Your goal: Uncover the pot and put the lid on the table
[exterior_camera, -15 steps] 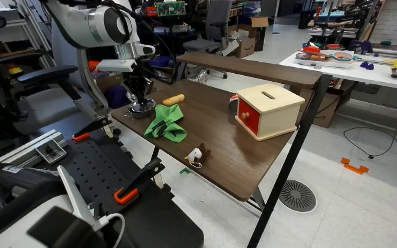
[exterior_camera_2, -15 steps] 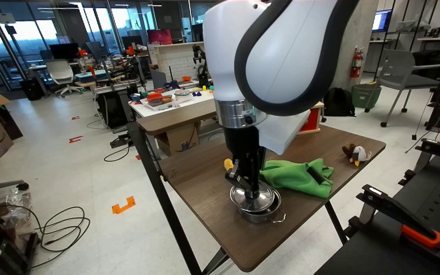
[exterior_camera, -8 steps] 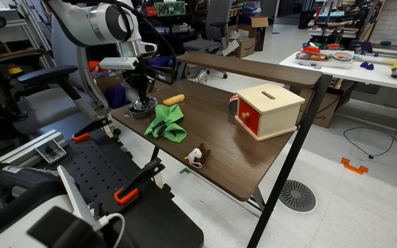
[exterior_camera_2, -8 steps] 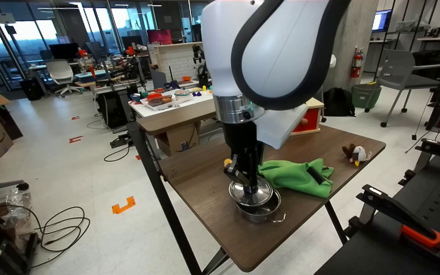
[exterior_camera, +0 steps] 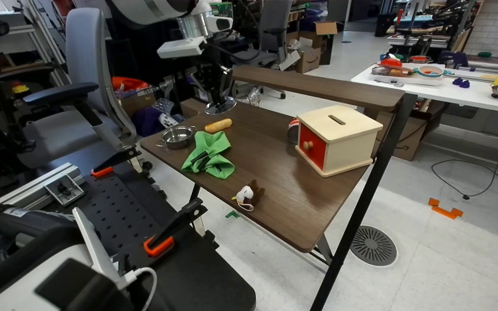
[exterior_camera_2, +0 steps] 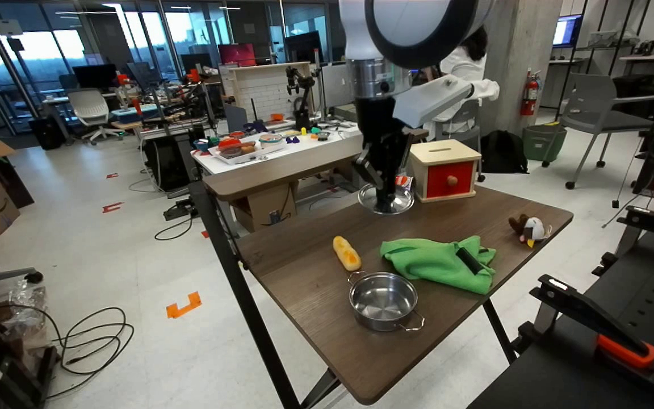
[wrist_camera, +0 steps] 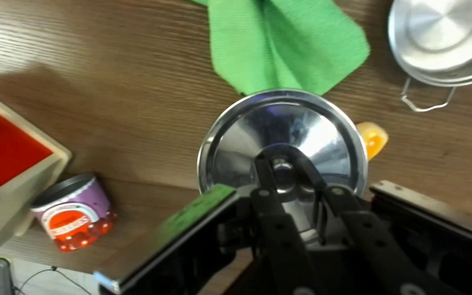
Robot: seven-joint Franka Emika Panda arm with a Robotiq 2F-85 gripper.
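Observation:
The silvery pot stands uncovered near the table's end, in both exterior views; its bare inside shows, also in the wrist view. My gripper is shut on the lid's knob, which the fingers mostly hide. The round silvery lid hangs roughly level from the fingers, above the dark brown table and apart from the pot. In the wrist view the lid covers most of an orange-yellow block.
A green cloth lies beside the pot and the block. A tan-and-red box and a can stand towards the table's far end. A plush bird lies near an edge. A raised shelf runs along one long side.
My gripper has lifted the lid off the pot and carried it away, up and towards the raised shelf and box. The pot, cloth and block have stayed where they were.

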